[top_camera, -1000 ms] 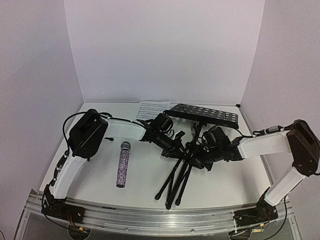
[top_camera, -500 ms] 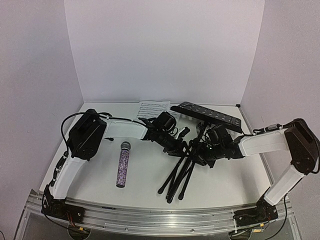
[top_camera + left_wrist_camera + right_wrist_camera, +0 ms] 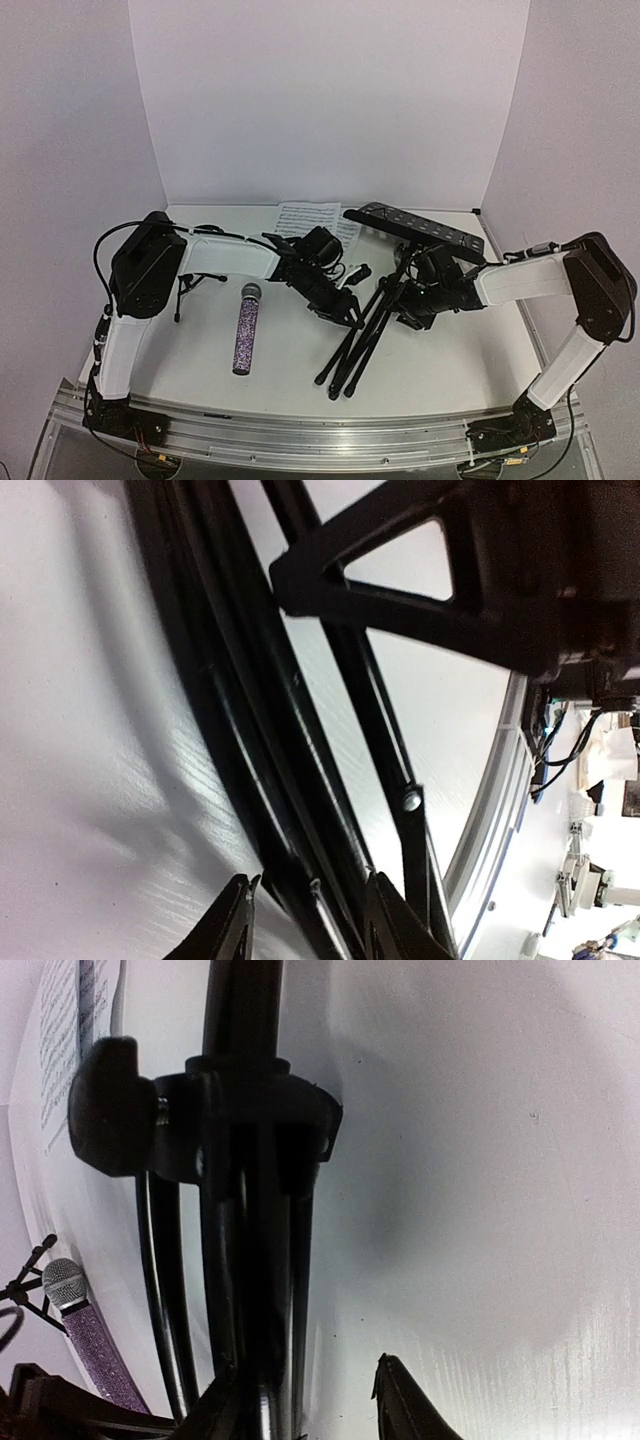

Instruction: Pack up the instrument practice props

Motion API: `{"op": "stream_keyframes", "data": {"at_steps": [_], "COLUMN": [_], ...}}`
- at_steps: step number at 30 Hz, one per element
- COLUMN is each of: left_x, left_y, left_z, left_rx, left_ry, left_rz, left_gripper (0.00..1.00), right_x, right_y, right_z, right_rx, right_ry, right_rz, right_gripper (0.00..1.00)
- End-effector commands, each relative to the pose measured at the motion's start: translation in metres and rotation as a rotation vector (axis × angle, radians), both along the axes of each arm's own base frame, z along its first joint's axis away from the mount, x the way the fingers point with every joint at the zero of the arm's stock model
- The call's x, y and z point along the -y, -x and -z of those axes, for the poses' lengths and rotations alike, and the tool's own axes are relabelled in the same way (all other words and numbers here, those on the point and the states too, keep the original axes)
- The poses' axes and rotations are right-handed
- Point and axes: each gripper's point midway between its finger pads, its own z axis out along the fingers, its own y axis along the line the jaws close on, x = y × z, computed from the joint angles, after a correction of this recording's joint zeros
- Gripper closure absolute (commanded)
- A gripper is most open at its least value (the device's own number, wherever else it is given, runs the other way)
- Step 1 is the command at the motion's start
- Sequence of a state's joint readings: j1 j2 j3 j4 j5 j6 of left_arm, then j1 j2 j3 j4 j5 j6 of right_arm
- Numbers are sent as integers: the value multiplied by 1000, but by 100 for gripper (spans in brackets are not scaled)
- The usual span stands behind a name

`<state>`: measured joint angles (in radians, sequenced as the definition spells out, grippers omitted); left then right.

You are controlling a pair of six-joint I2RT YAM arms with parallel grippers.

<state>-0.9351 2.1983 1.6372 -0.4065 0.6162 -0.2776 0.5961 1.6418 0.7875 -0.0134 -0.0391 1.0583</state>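
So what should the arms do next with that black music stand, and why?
Probably close the right gripper on the pole it straddles. The music stand lies on the table, legs bunched together, and the left gripper is open around them too, so nothing holds it. It likely needs a firm grip before any lifting.

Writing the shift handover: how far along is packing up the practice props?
Done: the music stand has its legs folded together. In hand: left gripper and right gripper straddle its legs and pole, jaws open. To do: microphone, tripod mic stand and sheet music lie loose on the table.
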Motion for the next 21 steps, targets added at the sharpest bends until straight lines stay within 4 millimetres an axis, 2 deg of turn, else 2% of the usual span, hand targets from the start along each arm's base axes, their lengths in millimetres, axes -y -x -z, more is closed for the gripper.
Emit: {"op": "stream_keyframes", "data": {"at_steps": [1,3,6,11,17,21], "left_x": [7,8,11,29,42,40], "left_y": [9,12,19,44,46,42], "left_z": [-5,4,14,8,-2,-24], "left_rx": [25,17,6,13,-35,28], "left_ry": [38,25,24,81,129,141], "left_rz": [44,49,63,137,137,161], "left_gripper": [63,65,80,88,89,83], "right_x": [2,0,-2,-6,-7,-3], "right_y": [-1,-2,-2,-1,1,4], "right_z": [0,3,9,5,-7,-23], "right_rx": [-24,-37,-59,-68,-48,-24], "right_ry": [56,52,48,30,28,48], "right_rz": [-31,-30,-24,-36,-53,-81], "right_gripper": [64,69,78,80,80,72]}}
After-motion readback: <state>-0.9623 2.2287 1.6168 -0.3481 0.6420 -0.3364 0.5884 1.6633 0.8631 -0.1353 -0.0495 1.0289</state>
